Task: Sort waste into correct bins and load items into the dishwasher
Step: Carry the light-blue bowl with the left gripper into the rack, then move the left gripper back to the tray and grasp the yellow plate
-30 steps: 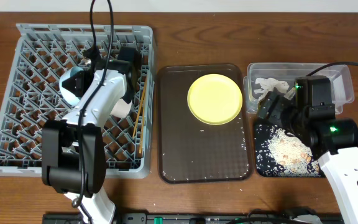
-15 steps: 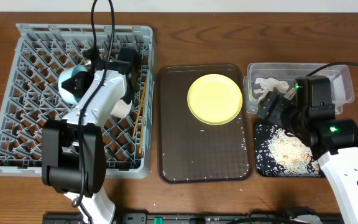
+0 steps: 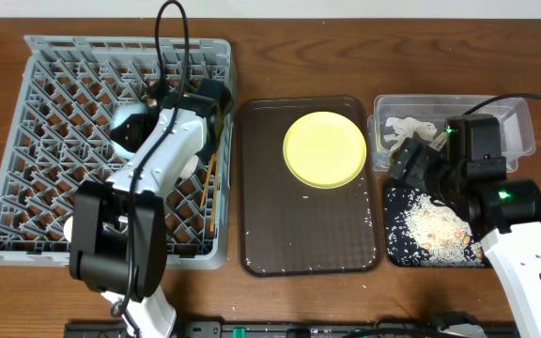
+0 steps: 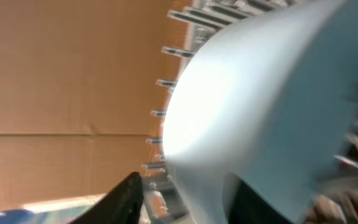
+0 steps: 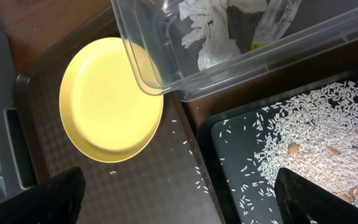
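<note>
The brown tray (image 3: pixel 280 235) has a tiny bumpy pattern and a few white specks, and it sits on a brown wooden table (image 3: pixel 280 56). On it is a plain yellow plate (image 3: pixel 324 148). Left of it is a grey rack (image 3: pixel 26 94) with a criss-cross pattern and a light-blue bowl (image 4: pixel 278 93). Right of it are a clear tub (image 3: pixel 519 131) with white paper (image 3: pixel 407 125), and a black tray (image 5: pixel 229 168) speckled with white rice (image 5: pixel 316 124)

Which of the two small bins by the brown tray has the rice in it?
The shallow black tray: white rice is scattered over it. The clear tub behind it holds crumpled white paper.
</note>
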